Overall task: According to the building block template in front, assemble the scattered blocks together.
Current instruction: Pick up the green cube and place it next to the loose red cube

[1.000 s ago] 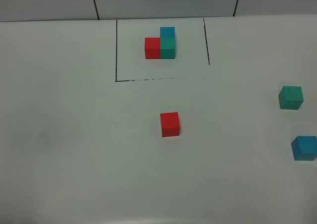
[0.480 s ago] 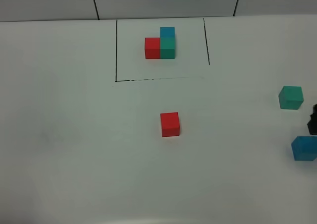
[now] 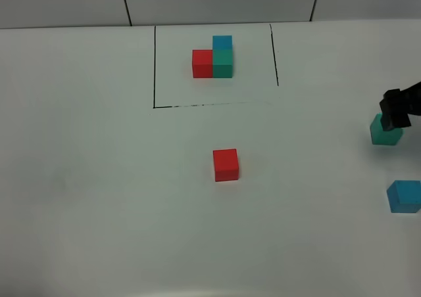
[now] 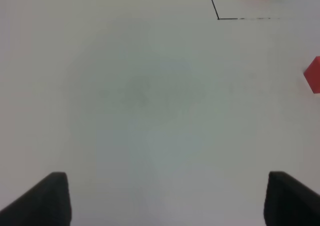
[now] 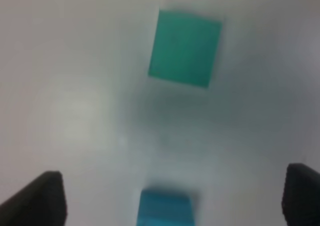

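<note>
- Reaches in from the right edge of the high view: right end effector (image 3: 396,110), arm cut off, fingers spread wide, gripping nothing.
- Hangs high above the bench (image 3: 99,179): left end effector (image 4: 167,198), wide, empty.
- Covers a top corner of the green block (image 3: 385,134); touching or not, cannot tell.
- Blue block (image 3: 404,196) near it, clipped by the edge; red block (image 3: 225,164) mid-bench, well apart; all square to the bench edge.
- Template (image 3: 214,59) inside the black outline (image 3: 154,67) at the far side: red-green pair running left to right, blue at the green end.
- Right wrist view blurred.
</note>
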Available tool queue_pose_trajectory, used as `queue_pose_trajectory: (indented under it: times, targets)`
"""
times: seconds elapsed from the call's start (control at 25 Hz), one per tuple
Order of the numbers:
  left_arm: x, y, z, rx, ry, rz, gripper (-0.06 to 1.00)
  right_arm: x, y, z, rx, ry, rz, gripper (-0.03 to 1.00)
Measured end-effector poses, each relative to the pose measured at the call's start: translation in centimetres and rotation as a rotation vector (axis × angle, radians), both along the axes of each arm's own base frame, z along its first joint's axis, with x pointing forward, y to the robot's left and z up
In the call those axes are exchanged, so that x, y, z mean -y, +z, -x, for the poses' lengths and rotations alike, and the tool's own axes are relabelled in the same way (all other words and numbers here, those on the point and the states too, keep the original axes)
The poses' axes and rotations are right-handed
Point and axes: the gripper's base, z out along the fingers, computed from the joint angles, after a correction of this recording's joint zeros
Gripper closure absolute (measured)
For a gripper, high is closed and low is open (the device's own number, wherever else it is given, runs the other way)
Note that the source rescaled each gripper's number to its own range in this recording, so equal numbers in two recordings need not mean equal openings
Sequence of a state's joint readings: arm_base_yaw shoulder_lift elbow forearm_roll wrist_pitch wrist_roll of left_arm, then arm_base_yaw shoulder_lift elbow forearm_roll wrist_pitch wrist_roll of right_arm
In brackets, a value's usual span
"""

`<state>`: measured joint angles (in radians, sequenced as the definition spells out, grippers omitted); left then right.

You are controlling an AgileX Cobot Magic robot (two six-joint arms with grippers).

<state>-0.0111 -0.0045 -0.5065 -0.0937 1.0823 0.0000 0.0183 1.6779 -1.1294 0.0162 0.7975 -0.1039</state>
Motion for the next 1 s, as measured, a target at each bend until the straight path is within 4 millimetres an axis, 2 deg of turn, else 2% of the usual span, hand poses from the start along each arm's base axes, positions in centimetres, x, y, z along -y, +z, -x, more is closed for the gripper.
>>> queue_pose_trajectory:
  times: [0.28,0.52,0.64,0.72,0.8,0.84,0.88,0.92,1.0]
  targets:
    - [0.0,0.0,0.0,0.0,0.0,0.0,0.19,-0.1,-3.3,-4.7,-0.057,-0.007,-0.001,0.09]
    - [0.0,0.0,0.0,0.0,0.0,0.0,0.19,0.0,-7.6,-5.7,-0.154,-0.017,-0.002,0.09]
    - [0.0,0.0,0.0,0.0,0.0,0.0,0.19,0.1,-8.8,-5.8,-0.182,-0.028,-0.012,0.12]
    - [0.0,0.0,0.0,0.0,0.0,0.0,0.19,0.1,-9.2,-5.9,-0.188,-0.029,-0.013,0.22]
    - [0.0,0.0,0.0,0.0,0.0,0.0,0.19,0.2,-9.4,-5.9,-0.19,-0.031,-0.013,0.46]
    - [0.0,0.0,0.0,0.0,0.0,0.0,0.19,0.3,-9.4,-5.9,-0.19,-0.032,-0.013,0.6]
    - [0.0,0.0,0.0,0.0,0.0,0.0,0.19,0.3,-9.5,-5.9,-0.191,-0.032,-0.013,0.83]
    - [0.0,0.0,0.0,0.0,0.0,0.0,0.19,0.3,-9.5,-5.9,-0.191,-0.031,-0.01,0.96]
    - [0.0,0.0,0.0,0.0,0.0,0.0,0.19,0.4,-9.4,-5.9,-0.19,-0.024,0.002,0.95]
